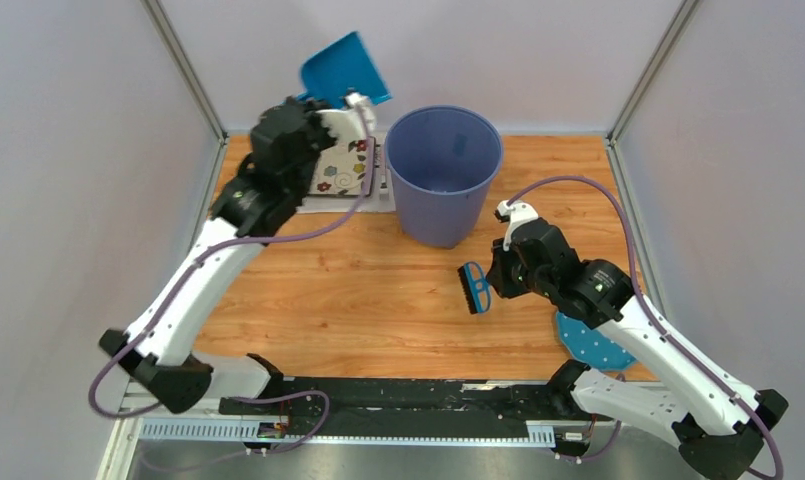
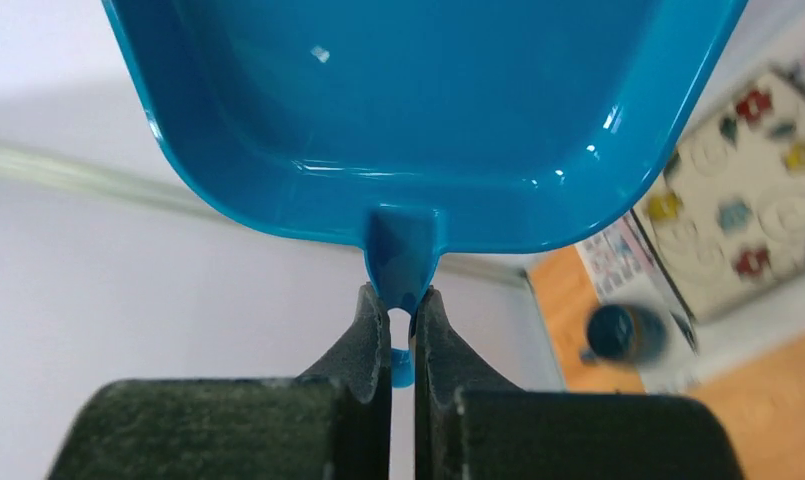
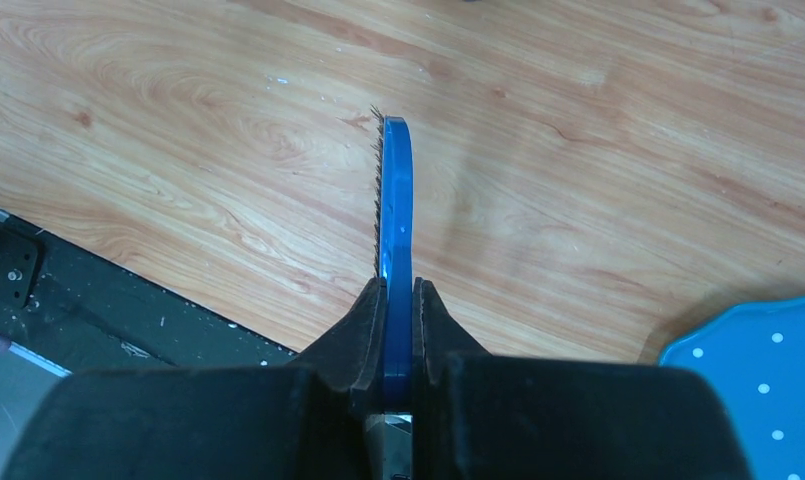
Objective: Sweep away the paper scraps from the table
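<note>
Blue with white dots, a cloth (image 1: 588, 345) lies on the near right of the bin (image 1: 438, 205). Closer to the bin on that side, the right gripper (image 3: 398, 300) pinches a little blue brush (image 3: 394, 200) tight, bristles above the table (image 1: 358, 290). I see no paper scraps on the wood, and I cannot see the bin's bottom. Left of the bin lies a flowery plate on a white mat (image 1: 343, 170). Up behind the bin's left side, the left gripper (image 2: 402, 305) squeezes the handle of a blue dustpan (image 2: 428, 120), which looks empty inside. I think the tipping is over. To tip well, bring the pan's lip over the bin's mouth first. Then tilt slowly, so nothing falls back on the table.
</note>
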Controlling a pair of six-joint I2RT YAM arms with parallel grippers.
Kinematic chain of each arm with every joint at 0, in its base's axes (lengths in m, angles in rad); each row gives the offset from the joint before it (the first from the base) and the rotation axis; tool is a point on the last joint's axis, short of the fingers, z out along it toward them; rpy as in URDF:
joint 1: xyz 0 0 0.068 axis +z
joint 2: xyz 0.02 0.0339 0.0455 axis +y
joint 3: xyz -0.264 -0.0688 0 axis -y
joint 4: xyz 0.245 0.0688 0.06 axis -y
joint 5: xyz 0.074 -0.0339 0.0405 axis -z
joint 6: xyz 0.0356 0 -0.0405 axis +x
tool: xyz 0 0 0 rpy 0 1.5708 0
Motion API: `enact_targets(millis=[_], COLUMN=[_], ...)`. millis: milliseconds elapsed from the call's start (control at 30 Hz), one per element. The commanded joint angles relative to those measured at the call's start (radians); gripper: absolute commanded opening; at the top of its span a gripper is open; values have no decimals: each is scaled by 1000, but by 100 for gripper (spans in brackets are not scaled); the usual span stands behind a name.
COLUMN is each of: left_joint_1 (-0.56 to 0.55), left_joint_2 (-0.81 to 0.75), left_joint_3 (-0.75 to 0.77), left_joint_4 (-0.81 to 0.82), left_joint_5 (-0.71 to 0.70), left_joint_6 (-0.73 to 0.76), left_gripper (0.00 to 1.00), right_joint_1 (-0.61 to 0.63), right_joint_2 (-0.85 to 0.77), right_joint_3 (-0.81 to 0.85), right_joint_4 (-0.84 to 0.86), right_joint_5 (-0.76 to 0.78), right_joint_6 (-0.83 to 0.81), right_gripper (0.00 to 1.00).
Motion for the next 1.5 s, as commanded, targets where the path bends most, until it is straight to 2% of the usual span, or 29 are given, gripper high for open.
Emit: enact_targets(millis=[0,33,167,200,267,300,400,633,700,733,767,833,867,933,967,1133,1200,1267,1367,1400,1467], left_joint_1=[234,343,480,488,488,488,488,462,437,434,433,431,431,430,431,465,503,538,652,725,778], left_joint_2=[-143,-164,-251,-254,-260,-264,-274,-264,-245,-242,-238,-239,-242,-247,-259,-357,-386,-389,-389,-389,-383], left_joint_3=[-183,-230,-494,-589,-680,-762,-887,-1013,-1048,-1056,-1061,-1067,-1064,-1038,-1022,-871,-817,-795,-801,-807,-835], left_joint_4=[-503,-526,-625,-664,-685,-676,-610,-538,-525,-522,-515,-504,-504,-524,-540,-628,-622,-605,-504,-476,-386], left_joint_5=[289,405,601,633,698,715,740,715,715,721,729,741,744,759,775,940,954,908,797,767,665], left_joint_6=[-489,-508,-536,-539,-541,-545,-554,-574,-574,-574,-576,-577,-577,-571,-567,-594,-657,-711,-800,-838,-878], left_gripper=[0,0,0,0,0,0,0,0,7,11,21,29,37,59,77,78,78,79,79,79,80], right_joint_1=[-4,-4,-4,-4,-3,-3,-3,3,25,36,63,95,132,172,219,388,424,468,526,540,583], right_joint_2=[10,18,39,45,65,71,94,148,171,201,215,261,274,313,326,450,531,586,705,776,847], right_joint_3=[71,75,103,112,118,128,138,183,195,204,221,230,230,220,214,134,128,144,178,199,261], right_joint_4=[24,24,43,44,55,57,64,109,141,153,178,214,265,329,407,707,832,907,981,986,988], right_joint_5=[-39,-40,-74,-88,-102,-115,-128,-169,-160,-149,-145,-35,-4,99,125,222,242,245,275,320,411], right_joint_6=[-23,-24,-26,-24,-24,-24,-31,-47,-60,-69,-80,-130,-158,-248,-280,-581,-698,-775,-860,-900,-931], right_gripper=[0,0,0,0,0,0,0,0,0,0,0,0,0,0,0,0,0,0,0,0,0])
